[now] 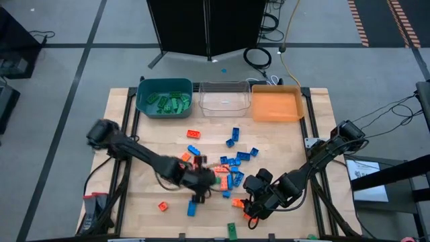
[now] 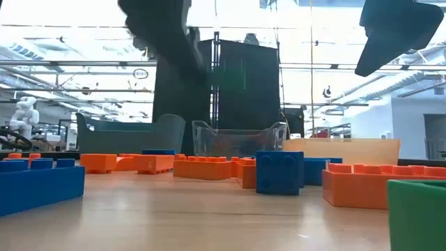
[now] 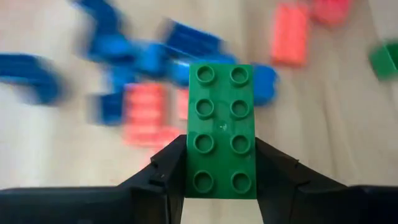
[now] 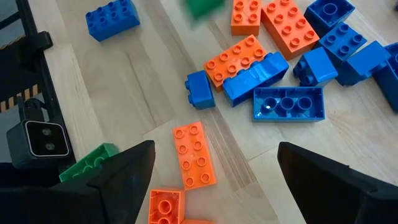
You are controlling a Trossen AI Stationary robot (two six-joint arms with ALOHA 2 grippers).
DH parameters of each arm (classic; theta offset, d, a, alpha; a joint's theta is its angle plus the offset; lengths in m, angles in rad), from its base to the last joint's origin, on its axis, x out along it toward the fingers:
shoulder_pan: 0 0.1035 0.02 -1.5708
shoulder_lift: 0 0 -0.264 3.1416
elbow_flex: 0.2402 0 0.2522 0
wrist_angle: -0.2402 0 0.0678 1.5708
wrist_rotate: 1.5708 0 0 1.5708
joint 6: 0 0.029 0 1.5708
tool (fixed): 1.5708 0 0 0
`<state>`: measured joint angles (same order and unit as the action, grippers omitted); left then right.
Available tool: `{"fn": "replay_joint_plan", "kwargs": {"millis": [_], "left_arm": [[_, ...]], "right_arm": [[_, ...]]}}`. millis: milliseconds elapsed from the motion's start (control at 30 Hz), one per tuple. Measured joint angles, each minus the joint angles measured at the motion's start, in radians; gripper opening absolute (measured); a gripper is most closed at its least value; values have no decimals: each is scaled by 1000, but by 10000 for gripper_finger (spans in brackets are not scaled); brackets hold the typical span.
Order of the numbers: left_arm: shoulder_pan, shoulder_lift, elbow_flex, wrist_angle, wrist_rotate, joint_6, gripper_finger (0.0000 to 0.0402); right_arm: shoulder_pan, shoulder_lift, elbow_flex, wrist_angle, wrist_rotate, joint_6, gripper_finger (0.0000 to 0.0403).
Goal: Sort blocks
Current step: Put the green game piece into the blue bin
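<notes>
The left gripper (image 3: 221,180) clamps a green rectangular plastic brick (image 3: 221,130), 8 round studs in 2 rows of 4, above the scattered blue and orange-red studded bricks (image 1: 235,161) at the table's middle. Just right, the right gripper (image 4: 214,168) hangs wide open, empty, over an orange-red 8-stud brick (image 4: 194,155).

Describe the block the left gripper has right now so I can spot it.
Find the block pile mid-table, in front of the three bins. At its left edge the left gripper is shut on a green block, two by four studs, the only one lifted among blue and orange neighbours.
</notes>
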<state>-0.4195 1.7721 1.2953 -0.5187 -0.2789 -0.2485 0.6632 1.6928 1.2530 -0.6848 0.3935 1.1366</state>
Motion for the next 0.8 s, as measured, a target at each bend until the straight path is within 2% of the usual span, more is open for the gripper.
{"fn": "replay_joint_plan", "kwargs": {"millis": [200, 300, 400, 500, 600, 800], "left_arm": [[76, -256, 1, -193, -273, -34, 145], [153, -367, 2, -344, -474, -141, 145], [263, -455, 2, -463, -569, -220, 145], [389, -517, 1, -510, -611, -216, 145], [525, -564, -28, -485, -607, -118, 145], [807, -609, -157, -336, -394, 27, 145]], "right_arm": [[0, 0, 0, -2, 1, -4, 336], [0, 0, 0, -3, 3, -4, 336], [0, 0, 0, -3, 5, -3, 336], [0, 0, 0, -3, 7, -4, 336], [0, 0, 0, -2, 26, -3, 336], [0, 0, 0, 1, 31, 6, 336]]}}
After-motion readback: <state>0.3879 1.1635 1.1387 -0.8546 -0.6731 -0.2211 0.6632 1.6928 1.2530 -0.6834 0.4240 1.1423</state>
